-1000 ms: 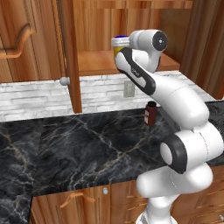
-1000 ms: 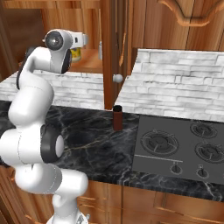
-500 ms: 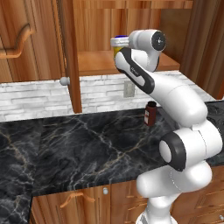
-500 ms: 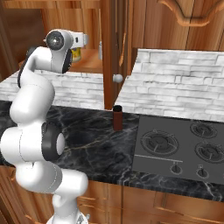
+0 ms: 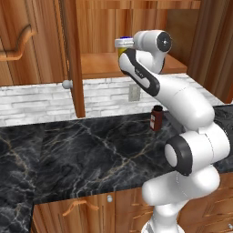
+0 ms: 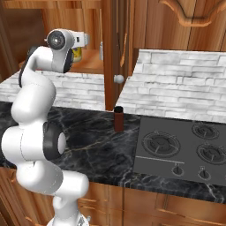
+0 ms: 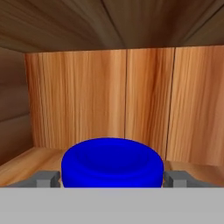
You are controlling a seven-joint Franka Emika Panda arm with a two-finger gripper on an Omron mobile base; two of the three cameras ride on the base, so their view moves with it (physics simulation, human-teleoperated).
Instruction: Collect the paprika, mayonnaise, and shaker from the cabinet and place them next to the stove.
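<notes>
mayonnaise (image 7: pixel 112 162) sits on the cabinet (image 5: pixel 104 63) shelf, at six o'clock in my hand view, between my gripper (image 7: pixel 112 178) fingertips, one either side. i can't tell whether they grip. paprika (image 6: pixel 118 119) is already by the stove (image 6: pixel 185 148). next: squeeze, lift out.

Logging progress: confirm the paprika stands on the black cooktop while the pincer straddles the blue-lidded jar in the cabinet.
One error: the paprika stands on the marble counter beside the stove, as the right base view shows. The pincer does straddle the mayonnaise in the cabinet.
</notes>
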